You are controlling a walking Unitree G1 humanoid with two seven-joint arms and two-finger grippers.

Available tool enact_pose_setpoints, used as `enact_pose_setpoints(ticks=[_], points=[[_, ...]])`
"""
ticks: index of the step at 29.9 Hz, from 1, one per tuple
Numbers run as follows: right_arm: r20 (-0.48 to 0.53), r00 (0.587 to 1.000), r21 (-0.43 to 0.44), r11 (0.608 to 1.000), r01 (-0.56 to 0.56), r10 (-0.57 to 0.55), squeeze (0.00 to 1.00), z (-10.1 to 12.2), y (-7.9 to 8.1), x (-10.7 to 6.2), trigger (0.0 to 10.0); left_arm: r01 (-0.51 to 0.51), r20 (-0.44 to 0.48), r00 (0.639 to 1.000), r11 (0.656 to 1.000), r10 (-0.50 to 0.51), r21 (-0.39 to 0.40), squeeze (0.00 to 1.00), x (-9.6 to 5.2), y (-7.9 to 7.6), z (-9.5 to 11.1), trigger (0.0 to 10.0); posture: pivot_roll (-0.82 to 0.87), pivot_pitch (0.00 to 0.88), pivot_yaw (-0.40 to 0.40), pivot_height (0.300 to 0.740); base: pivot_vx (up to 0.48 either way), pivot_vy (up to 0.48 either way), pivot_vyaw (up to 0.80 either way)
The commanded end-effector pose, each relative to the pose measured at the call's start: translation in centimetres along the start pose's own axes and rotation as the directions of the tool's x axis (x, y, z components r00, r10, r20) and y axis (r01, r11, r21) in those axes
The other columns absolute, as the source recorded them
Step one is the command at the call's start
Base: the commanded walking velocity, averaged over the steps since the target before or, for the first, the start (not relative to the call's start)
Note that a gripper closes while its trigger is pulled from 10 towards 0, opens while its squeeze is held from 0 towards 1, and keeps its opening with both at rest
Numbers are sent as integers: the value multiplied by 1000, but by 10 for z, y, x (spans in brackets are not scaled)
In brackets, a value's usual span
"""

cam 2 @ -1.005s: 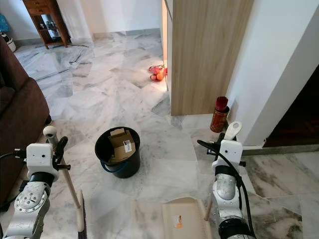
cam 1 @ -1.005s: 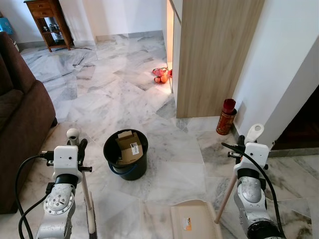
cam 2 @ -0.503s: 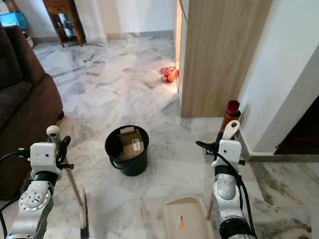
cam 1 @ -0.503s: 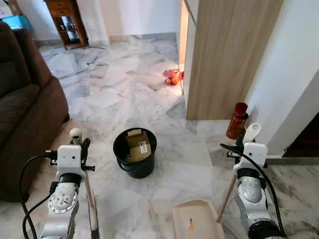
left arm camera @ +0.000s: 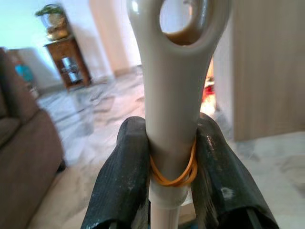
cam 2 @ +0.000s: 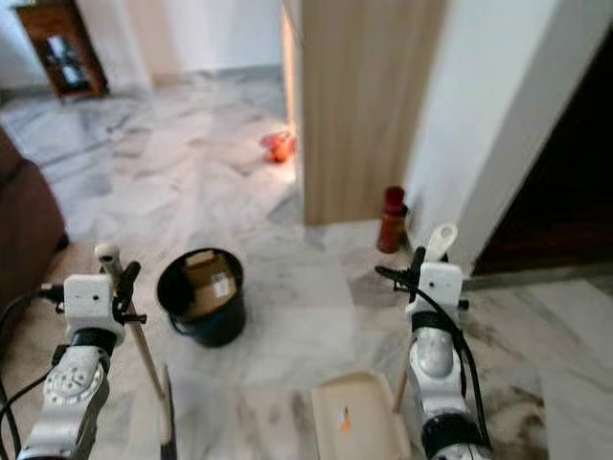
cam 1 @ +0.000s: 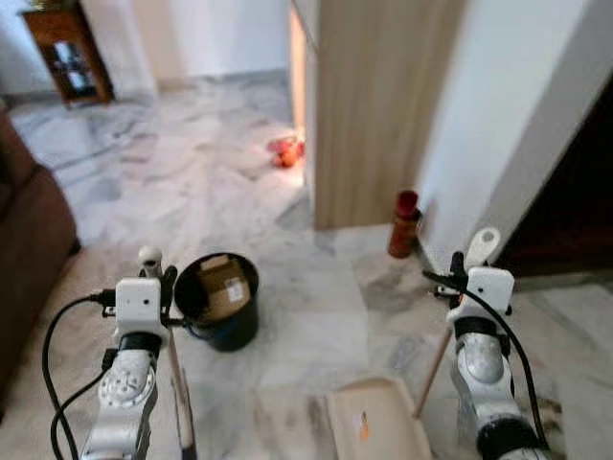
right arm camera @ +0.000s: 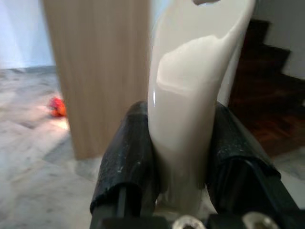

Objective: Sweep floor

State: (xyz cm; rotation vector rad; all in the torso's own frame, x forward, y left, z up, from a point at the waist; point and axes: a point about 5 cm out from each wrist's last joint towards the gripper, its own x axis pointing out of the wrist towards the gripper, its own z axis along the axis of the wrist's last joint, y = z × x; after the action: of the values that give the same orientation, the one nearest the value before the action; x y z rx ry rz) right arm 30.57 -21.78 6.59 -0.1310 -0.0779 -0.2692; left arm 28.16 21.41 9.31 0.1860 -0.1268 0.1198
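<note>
A pale marble floor (cam 1: 316, 287) with grey veining is seen running back between white walls, the head views being slightly blurred; a tall wood-panelled cabinet (cam 1: 378, 105) stands at the far middle, and a dark stairway opening is seen at the right edge.

The left pincer (left arm camera: 167, 176) is pressed shut on the broom handle (left arm camera: 174, 95), its two black fingers (left arm camera: 125, 181) clamped on either side of the pale plastic grip just below the hanging hole, where an orange rubber band is wrapped; in the head views the handle is seen slanting down from the pincer to the floor at the near left, the broom (cam 1: 177, 383) ending at the bottom edge.

The right pincer (right arm camera: 183, 162) is pressed shut on the cream dustpan handle (right arm camera: 190, 86), a black finger on each side of it; the wooden shaft slants down from it to the dustpan (cam 1: 378, 422), whose beige tray lies flat on the floor at the near middle, between the two arms.

A black bucket (cam 1: 218, 302) holding a cardboard box is seen on the floor just beyond the left arm; a red bottle (cam 1: 404, 223) stands against the wall beside the cabinet; small red and orange objects (cam 1: 284, 150) lie on the floor at the cabinet's far corner; a brown sofa (cam 1: 29, 240) is seen at the left edge, and a dark wooden side table (cam 1: 67, 43) in the far left corner.
</note>
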Motion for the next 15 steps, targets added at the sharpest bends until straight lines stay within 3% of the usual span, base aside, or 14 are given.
enact_pose_setpoints(ticks=[1, 8, 15], points=[[42, 999, 18, 1000, -16, 15, 0, 11, 6, 7, 10000, -16, 36, 999, 1000, 15, 20, 0, 2, 7, 5, 10000, 119, 0, 52, 740, 0, -270, -788], [51, 998, 11, 1000, -26, 25, 0, 11, 6, 7, 10000, -6, 36, 999, 1000, 6, 14, 0, 1, 4, 3, 10000, 105, 0, 50, 740, 0, -108, -788], [71, 997, 1, 999, -41, 41, 0, 13, 10, 6, 10000, 28, 36, 999, 1000, -29, 6, 0, 2, -3, 0, 10000, 72, 0, 52, 740, 0, 0, 0]])
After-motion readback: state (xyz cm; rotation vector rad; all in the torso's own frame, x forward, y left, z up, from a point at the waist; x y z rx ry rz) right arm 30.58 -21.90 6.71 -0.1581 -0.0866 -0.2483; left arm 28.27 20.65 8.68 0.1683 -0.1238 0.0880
